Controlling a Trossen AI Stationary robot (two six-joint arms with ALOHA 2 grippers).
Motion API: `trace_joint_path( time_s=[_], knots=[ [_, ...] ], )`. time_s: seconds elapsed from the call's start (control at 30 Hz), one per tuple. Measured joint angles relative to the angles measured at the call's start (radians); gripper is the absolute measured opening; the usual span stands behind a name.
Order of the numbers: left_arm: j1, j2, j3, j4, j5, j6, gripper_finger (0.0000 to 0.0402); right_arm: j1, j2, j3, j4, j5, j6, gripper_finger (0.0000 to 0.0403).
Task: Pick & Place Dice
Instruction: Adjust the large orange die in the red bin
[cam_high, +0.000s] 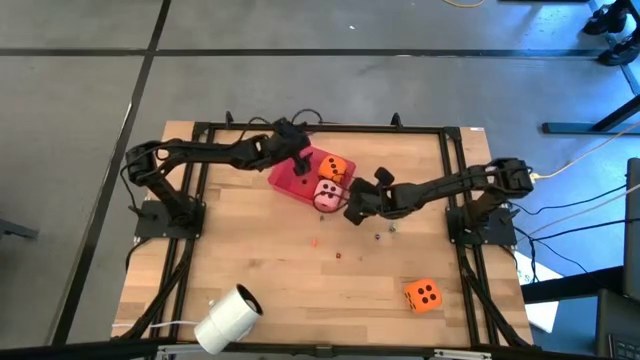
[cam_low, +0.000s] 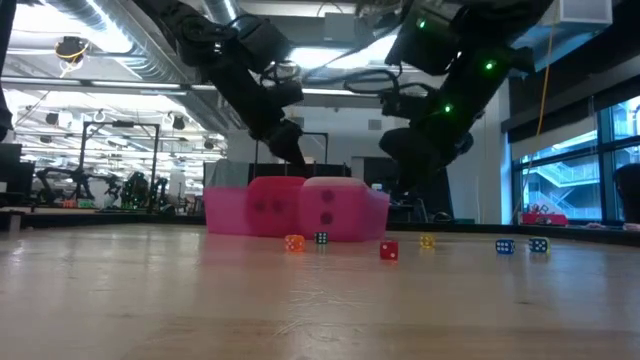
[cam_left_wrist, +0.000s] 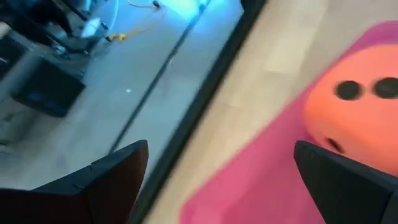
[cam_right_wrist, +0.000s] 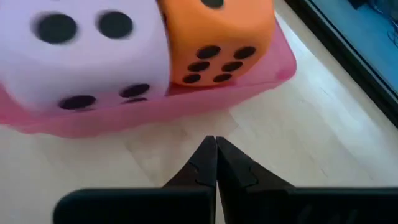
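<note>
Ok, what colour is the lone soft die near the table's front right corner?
Orange with dark pips: the lone die shows best in the high view.

Overhead camera looks straight down on the bench (cam_high: 300, 280); a low one peers level across it toward the room; wrist cameras sit close to the tray (cam_right_wrist: 261, 81), which all views share

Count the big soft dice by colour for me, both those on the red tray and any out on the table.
Orange dice: 2
Pink die: 1
Red dice: 0
Total: 3
</note>
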Motion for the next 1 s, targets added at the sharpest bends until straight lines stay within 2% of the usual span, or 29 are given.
trace_joint_path(
  time_s=[0.07, 0.17, 0.37, 0.47, 0.6, 0.7, 0.9, 1.0],
  knots=[
    [0.016, 0.002, 0.001, -0.014, 0.034, 0.034, 0.0400, -0.024, 0.000, 0.000, 0.000, -0.009, -0.013, 0.0000],
    [0.036, 0.032, 0.000, -0.022, 0.111, 0.027, 0.0400, -0.070, 0.010, 0.000, 0.005, -0.097, -0.032, 0.0000],
    [0.066, 0.113, 0.000, 0.009, 0.142, 0.034, 0.0400, -0.137, 0.042, 0.000, 0.007, -0.203, -0.082, 0.0000],
    [0.077, 0.145, 0.011, 0.063, 0.168, 0.045, 0.0400, -0.167, 0.054, 0.000, 0.026, -0.216, -0.111, 0.0000],
    [0.083, 0.201, 0.076, 0.055, 0.228, 0.045, 0.0400, -0.214, 0.080, 0.001, 0.106, -0.245, -0.185, 0.0000],
    [0.078, 0.222, 0.125, 0.007, 0.221, 0.052, 0.0400, -0.239, 0.107, -0.001, 0.161, -0.310, -0.237, 0.0000],
    [0.041, 0.229, 0.177, -0.058, 0.210, 0.070, 0.0400, -0.243, 0.116, -0.001, 0.177, -0.302, -0.270, 0.0000],
    [0.024, 0.230, 0.213, -0.128, 0.170, 0.083, 0.0400, -0.238, 0.106, 0.002, 0.192, -0.300, -0.284, 0.0000]
  ],
)
